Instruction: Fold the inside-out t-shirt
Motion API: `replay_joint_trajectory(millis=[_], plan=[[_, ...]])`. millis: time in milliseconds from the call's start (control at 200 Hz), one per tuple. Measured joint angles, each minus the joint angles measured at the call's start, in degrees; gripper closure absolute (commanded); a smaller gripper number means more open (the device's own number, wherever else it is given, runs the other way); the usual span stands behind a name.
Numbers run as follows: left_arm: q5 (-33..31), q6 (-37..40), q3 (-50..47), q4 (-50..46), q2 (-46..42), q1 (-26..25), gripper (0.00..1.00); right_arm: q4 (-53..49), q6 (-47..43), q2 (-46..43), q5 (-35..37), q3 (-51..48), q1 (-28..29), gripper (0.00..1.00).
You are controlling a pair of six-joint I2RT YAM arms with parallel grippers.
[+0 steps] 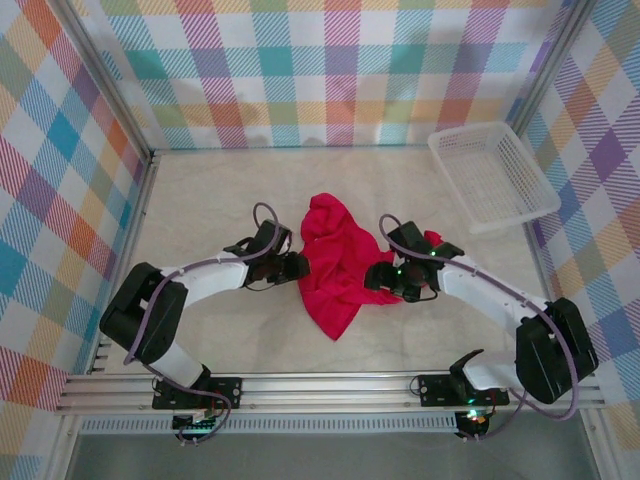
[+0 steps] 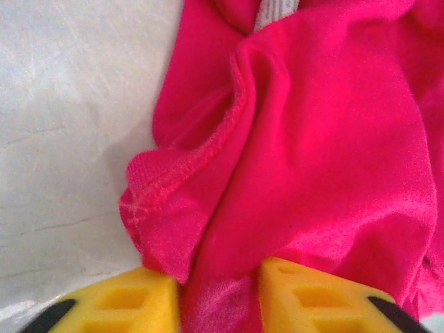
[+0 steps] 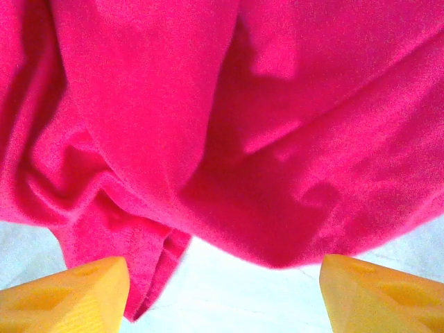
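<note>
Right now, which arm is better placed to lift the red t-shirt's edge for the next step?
Left, probably. The left end effector is closing on a bunch of the t-shirt near its stitched hem. The right end effector is wide open, with bare table between its fingers and cloth beyond.

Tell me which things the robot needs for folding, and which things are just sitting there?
For the folding job:
crimson-red soft cloth t-shirt, crumpled in the middle of the table
left gripper, closing on the shirt's cloth
right gripper, open at the shirt's other side

Just lying about:
white plastic mesh basket, empty, at the far right of the table
</note>
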Motion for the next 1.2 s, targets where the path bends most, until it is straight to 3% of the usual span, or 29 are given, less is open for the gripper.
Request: replay_joint_trajectory(millis=[95,120,375,540,750,1200], plan=[[-0.9,0.3,0.6,-0.4,0.3,0.0,1.00,1.4,1.6,1.1,-0.1,-1.9,0.9,0.32],[-1.5,0.3,0.9,-0.8,0.3,0.0,1.00,1.9,2.0,1.9,-0.1,-2.2,1.0,0.36],[-10.6,-0.4,5.1,-11.1,-2.6,-0.1,1.00,5.3,5.4,11.6,2.1,1.0,1.1,1.00],[-16.2,0.3,9.9,-20.4,-8.9,0.8,1.00,-0.3,2.7,9.3,7.5,12.6,1.1,1.00],[-21.7,2.1,17.6,-28.0,-19.4,2.4,1.00,-6.1,-3.7,-1.7,13.6,23.7,1.1,1.00],[-20.7,4.9,33.0,-37.1,-32.2,2.5,1.00,-19.9,-10.9,-8.3,14.9,44.2,1.1,1.00]])
